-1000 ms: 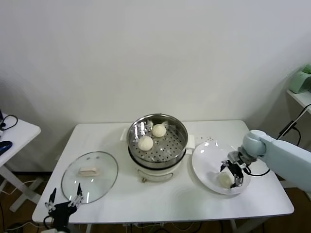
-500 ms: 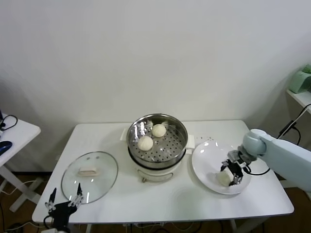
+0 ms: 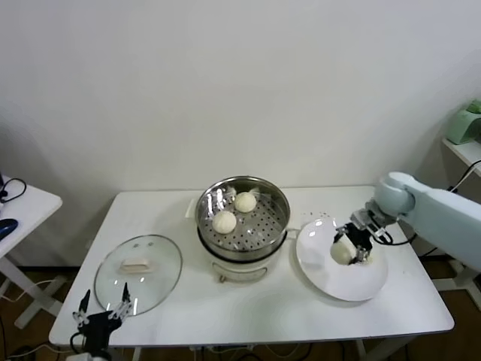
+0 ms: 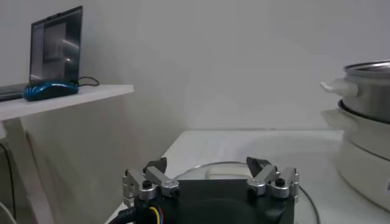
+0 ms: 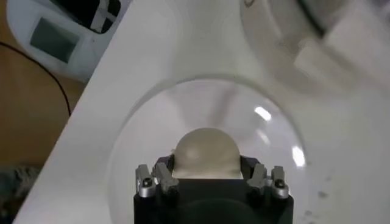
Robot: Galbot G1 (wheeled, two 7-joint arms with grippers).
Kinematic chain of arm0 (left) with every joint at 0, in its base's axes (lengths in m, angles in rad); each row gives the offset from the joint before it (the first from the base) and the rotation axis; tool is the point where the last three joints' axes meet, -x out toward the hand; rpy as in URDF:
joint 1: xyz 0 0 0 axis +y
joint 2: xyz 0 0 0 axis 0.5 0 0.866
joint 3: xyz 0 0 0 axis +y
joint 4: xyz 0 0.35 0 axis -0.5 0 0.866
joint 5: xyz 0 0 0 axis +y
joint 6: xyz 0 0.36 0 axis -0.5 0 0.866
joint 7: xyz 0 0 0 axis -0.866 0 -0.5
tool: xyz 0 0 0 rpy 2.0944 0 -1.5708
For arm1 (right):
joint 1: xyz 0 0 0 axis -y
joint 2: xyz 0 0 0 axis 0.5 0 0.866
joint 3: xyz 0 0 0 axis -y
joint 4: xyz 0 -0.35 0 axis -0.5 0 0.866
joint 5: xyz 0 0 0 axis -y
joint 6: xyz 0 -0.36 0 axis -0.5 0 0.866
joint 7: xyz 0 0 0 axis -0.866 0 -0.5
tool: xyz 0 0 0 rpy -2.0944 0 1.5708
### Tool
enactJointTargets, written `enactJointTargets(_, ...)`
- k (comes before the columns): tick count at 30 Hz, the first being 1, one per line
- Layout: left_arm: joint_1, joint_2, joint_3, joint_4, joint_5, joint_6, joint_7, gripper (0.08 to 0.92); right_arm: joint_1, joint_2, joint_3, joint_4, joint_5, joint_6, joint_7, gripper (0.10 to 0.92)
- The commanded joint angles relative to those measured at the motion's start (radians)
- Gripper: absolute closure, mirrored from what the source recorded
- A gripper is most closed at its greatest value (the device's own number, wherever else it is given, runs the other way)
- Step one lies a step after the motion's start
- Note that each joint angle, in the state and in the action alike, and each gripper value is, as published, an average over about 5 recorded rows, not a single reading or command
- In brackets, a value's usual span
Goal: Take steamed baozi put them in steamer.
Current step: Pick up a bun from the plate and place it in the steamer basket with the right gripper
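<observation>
Carrying the bun (image 3: 343, 250) pinched in our right pincer (image 3: 349, 247) above the plate (image 3: 342, 282) by the tabletop's right edge, we should lift clear of the steamer (image 3: 243, 218) rim mid-tabletop, then lower gently beside its two buns (image 3: 225, 221). Our left pincer (image 3: 100, 317), spread, waits at the near-left corner. We read no writing.
</observation>
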Motion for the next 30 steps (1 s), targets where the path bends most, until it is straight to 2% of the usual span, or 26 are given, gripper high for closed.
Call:
enactJointTargets(1, -0.004, -0.004, 0.005, -0.006, 0.014, 0.007, 0.000, 0.177, 0.412, 0.060, -0.137, 0.176, -0.104, 0.200, -0.047, 0.330)
enactJointTargets(7, -0.006, -0.007, 0.005, -0.008, 0.015, 0.009, -0.001, 0.177, 0.512, 0.147, -0.127, 0.264, -0.210, 0.319, -0.048, 0.330)
enactJointTargets(13, 0.006, 0.000, 0.008, -0.030, -0.038, 0.022, -0.009, 0.177, 0.451, 0.256, -0.052, 0.323, -0.377, 0.392, -0.024, 0.330)
enactJointTargets(19, 0.019, 0.034, 0.004, -0.049, -0.053, 0.024, -0.009, 0.177, 0.361, 0.387, -0.051, 0.292, -0.471, 0.402, 0.000, 0.330)
enactJointTargets(30, 0.032, 0.064, 0.031, -0.062, -0.040, 0.020, -0.002, 0.177, 0.236, 0.533, -0.099, 0.178, -0.486, 0.406, 0.006, 0.330)
